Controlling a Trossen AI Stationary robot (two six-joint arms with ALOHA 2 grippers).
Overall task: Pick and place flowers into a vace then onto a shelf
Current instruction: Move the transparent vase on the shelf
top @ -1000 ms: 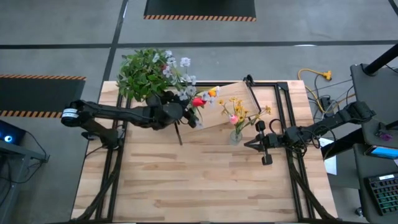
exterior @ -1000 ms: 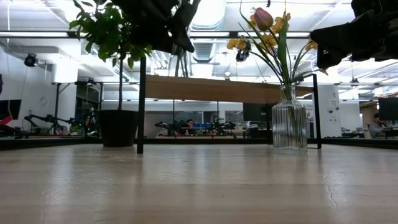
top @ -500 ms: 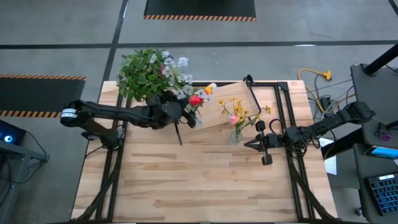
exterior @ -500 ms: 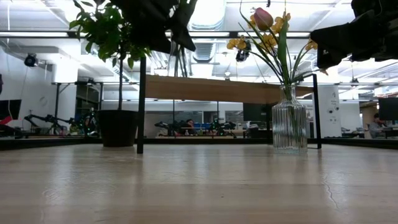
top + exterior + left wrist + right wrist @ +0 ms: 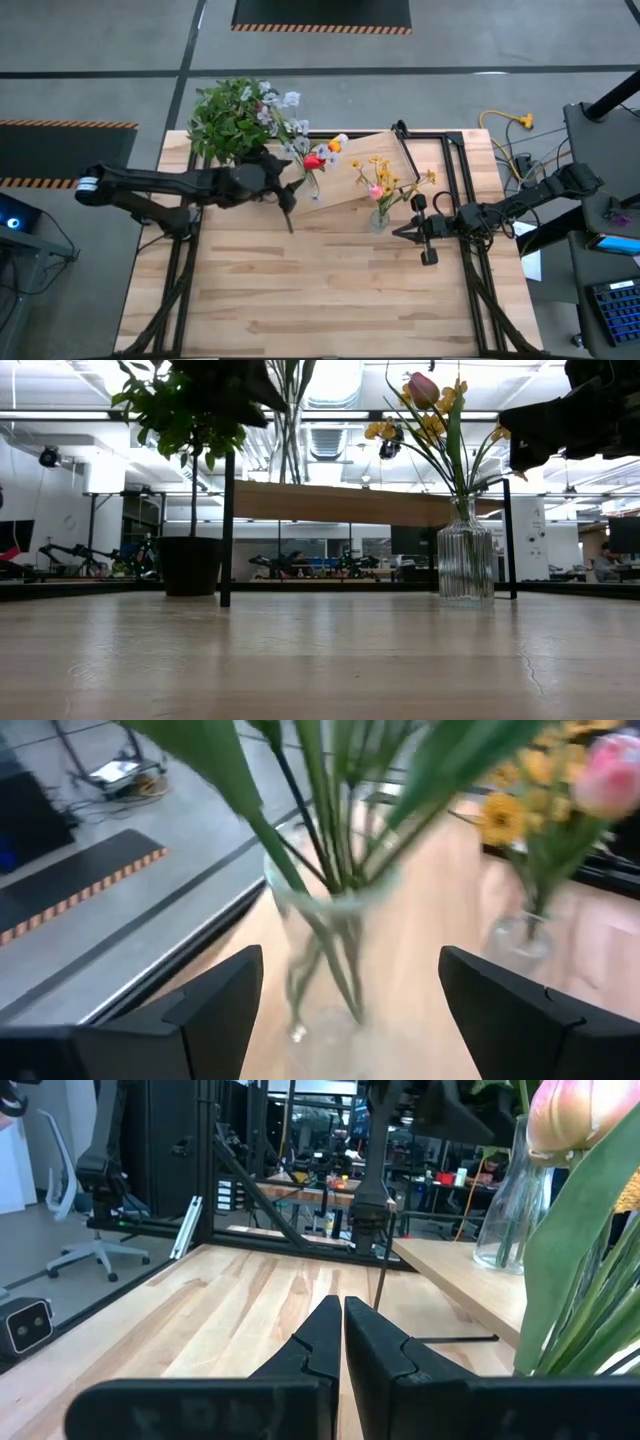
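A clear glass vase (image 5: 330, 960) stands upright on the light wooden shelf (image 5: 350, 185), holding green stalks with red and orange tulips (image 5: 318, 158). My left gripper (image 5: 289, 192) is open. Its fingers stand to either side of that vase in the left wrist view, a short way back from it, touching nothing. A ribbed glass vase (image 5: 465, 560) with yellow blooms and a pink bud (image 5: 421, 388) stands on the table beside the shelf. My right gripper (image 5: 413, 230) waits shut just right of the ribbed vase.
A bushy green plant in a dark pot (image 5: 235, 120) stands at the far left by the shelf, with pale sprays (image 5: 290, 100) at its edge. The shelf's black legs (image 5: 228, 530) stand on the table. Bare plank tabletop (image 5: 320, 290) fills the near half.
My left gripper has drawn back from the tulip vase toward the table's left edge and risen a little. The vase stays upright on the shelf, its blooms leaning slightly more to the left. My right arm has kept still.
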